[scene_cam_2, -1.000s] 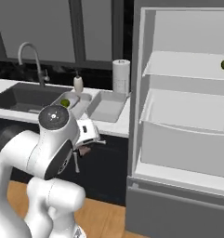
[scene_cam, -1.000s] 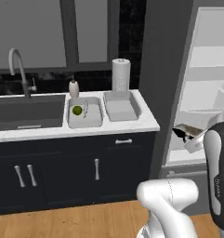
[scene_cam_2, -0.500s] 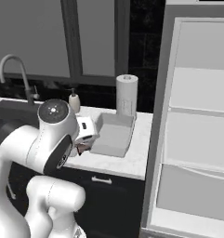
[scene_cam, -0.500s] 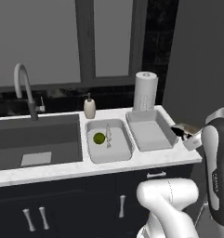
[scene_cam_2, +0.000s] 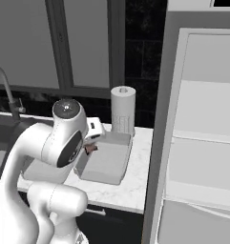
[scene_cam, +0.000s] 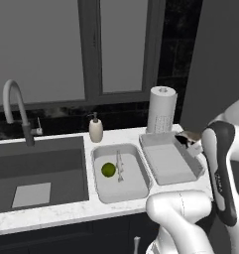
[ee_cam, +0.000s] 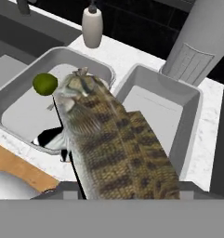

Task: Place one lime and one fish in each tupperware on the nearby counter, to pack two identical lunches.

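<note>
Two grey tupperwares [scene_cam: 120, 173] [scene_cam: 170, 161] side by side on my white marbled table [scene_cam: 51, 216], sink [scene_cam: 39, 171] left, paper towel roll [scene_cam: 161, 110] behind, fridge [scene_cam_2: 202, 143] right, my gripper [scene_cam: 186, 142] clamped on a fish [ee_cam: 113, 144].

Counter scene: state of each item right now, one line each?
left tupperware: holds a lime and a fish
right tupperware: nothing in it
second fish: held in the gripper, in the air short of the tupperwares
faucet: no water running
sink: a flat pale piece on its floor
</note>
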Available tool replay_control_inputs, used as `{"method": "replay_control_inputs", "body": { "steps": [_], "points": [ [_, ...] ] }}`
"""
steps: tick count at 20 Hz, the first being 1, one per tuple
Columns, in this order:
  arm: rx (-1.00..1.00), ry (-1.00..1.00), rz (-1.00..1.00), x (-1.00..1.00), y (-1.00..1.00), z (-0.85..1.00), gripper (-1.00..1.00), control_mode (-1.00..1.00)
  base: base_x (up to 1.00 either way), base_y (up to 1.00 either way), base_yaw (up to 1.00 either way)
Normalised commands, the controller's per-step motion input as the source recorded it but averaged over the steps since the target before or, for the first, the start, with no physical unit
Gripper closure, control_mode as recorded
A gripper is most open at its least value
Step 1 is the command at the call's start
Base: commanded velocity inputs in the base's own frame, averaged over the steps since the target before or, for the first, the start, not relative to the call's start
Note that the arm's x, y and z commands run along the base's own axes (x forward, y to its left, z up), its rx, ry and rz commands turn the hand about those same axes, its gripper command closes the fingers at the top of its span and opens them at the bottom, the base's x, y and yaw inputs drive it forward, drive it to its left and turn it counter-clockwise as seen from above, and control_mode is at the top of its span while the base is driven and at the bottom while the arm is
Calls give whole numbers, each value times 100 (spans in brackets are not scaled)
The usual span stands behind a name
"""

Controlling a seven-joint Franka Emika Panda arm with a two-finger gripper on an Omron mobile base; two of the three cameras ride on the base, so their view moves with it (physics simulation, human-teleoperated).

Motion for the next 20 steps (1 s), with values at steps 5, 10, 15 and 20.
{"method": "replay_control_inputs", "body": {
  "steps": [5,10,15,20],
  "points": [
    [-1,6,-2,100,-7,-100,100,-100,0,0,0],
    [0,3,-1,100,-8,-86,100,-100,0,0,0],
    [0,14,-1,100,-3,-44,100,-100,0,0,0],
    [0,19,0,100,-29,-30,-100,-100,0,0,0]
  ]
}}
